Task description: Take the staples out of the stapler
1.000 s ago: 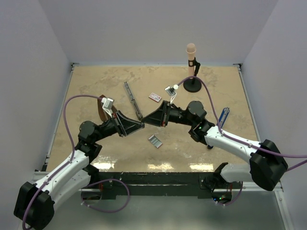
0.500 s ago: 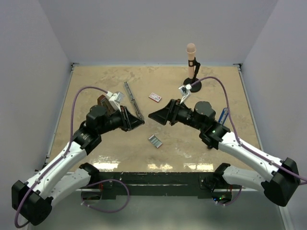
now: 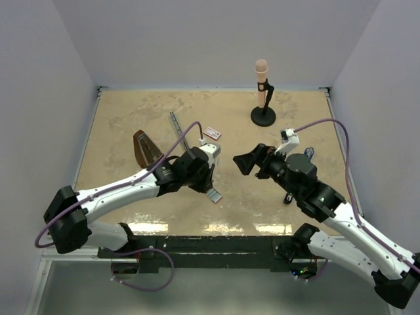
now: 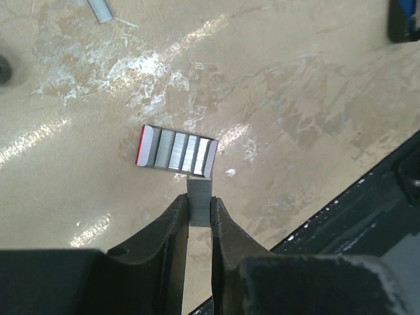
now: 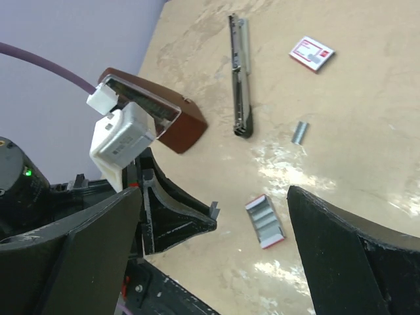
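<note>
The stapler [image 3: 180,133] is a slim dark bar lying on the table at the back left of centre; the right wrist view shows it too [image 5: 240,79]. My left gripper [image 4: 199,205] is shut on a small grey ribbed strip of staples [image 4: 199,194], which sticks out past the fingertips. It hovers just over a small red-edged tray [image 4: 176,151] filled with staple strips. From above, the left gripper [image 3: 210,180] sits right behind that tray [image 3: 212,193]. My right gripper [image 3: 241,163] stands wide open and empty, to the right of the left one.
A loose staple strip [image 5: 300,131] lies between the stapler and the tray. A red-and-white card [image 3: 211,133] lies behind them, a brown case [image 3: 142,148] to the left. A microphone stand [image 3: 264,98] is at the back right, a blue object [image 3: 308,155] beside the right arm.
The two grippers had met at the table's middle. The right one opened wide and drew back right. The left arm swung right and forward, carrying the strip over the tray.
</note>
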You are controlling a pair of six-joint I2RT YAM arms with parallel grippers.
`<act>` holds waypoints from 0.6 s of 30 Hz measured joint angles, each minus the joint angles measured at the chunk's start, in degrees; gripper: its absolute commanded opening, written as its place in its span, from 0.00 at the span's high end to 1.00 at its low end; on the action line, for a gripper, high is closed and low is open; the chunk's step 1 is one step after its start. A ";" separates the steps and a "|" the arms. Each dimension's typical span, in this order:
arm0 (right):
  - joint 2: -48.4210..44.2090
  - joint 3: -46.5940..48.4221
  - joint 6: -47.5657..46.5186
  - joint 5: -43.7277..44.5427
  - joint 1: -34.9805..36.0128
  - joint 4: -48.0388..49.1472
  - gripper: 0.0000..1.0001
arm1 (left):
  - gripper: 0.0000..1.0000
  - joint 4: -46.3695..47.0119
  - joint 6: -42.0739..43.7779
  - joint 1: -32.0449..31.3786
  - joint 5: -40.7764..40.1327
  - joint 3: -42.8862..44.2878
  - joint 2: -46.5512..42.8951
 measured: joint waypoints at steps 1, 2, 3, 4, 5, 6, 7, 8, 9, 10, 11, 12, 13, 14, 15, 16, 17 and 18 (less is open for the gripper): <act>-1.49 -0.46 -0.09 1.18 0.00 -1.36 0.01 | 0.96 -0.42 0.48 -0.55 -0.96 0.55 1.27; -2.80 -0.85 -0.13 2.14 0.00 -2.40 0.01 | 0.96 -0.87 1.01 -1.14 -2.03 1.29 2.82; -4.09 -1.16 -0.15 2.97 0.00 -3.67 0.01 | 0.96 -1.22 1.51 -1.57 -2.91 2.01 4.42; -5.29 -1.42 -0.17 3.96 0.00 -4.63 0.02 | 0.96 -1.46 1.97 -1.92 -3.61 2.71 6.03; -6.29 -1.66 -0.17 4.72 0.00 -5.57 0.01 | 0.96 -1.57 2.56 -2.14 -4.07 3.23 7.50; -7.26 -1.73 -0.15 5.57 0.00 -6.67 0.01 | 0.96 -1.77 3.02 -2.25 -4.48 3.67 8.90; -8.11 -1.75 -0.15 6.43 0.00 -7.58 0.01 | 0.96 -2.01 3.50 -2.29 -4.79 4.04 10.23; -8.92 -1.75 -0.13 7.23 0.00 -8.33 0.01 | 0.96 -2.23 4.24 -2.43 -4.98 4.35 11.45; -9.49 -1.75 -0.11 7.82 0.00 -8.79 0.01 | 0.94 -2.34 4.61 -2.47 -5.14 4.52 12.35; -10.12 -1.75 -0.11 8.57 0.00 -9.44 0.01 | 0.94 -2.49 5.40 -2.54 -5.27 4.74 13.42; -10.80 -1.75 -0.11 9.35 0.00 -10.10 0.01 | 0.93 -2.69 5.92 -2.62 -5.25 4.96 14.27; -11.43 -1.75 -0.11 10.01 0.00 -10.64 0.01 | 0.93 -2.78 6.47 -2.75 -5.25 5.16 15.04; -11.87 -1.73 -0.11 10.64 0.00 -10.99 0.01 | 0.93 -2.78 7.02 -2.86 -5.22 5.35 15.65; -12.22 -1.73 -0.11 11.28 0.00 -11.13 0.01 | 0.93 -2.69 7.37 -2.95 -5.18 5.44 16.02; -12.55 -1.68 -0.11 11.72 0.00 -11.30 0.01 | 0.92 -2.64 7.76 -2.99 -5.05 5.49 16.26; -12.76 -1.68 -0.11 12.26 0.00 -11.43 0.01 | 0.92 -2.64 8.26 -3.02 -4.94 5.49 16.37; -12.81 -1.66 -0.11 12.74 0.00 -11.72 0.01 | 0.92 -2.56 8.55 -3.04 -4.79 5.53 16.46; -12.79 -1.66 -0.11 12.98 0.00 -11.96 0.01 | 0.91 -2.29 8.85 -3.04 -4.72 5.55 16.55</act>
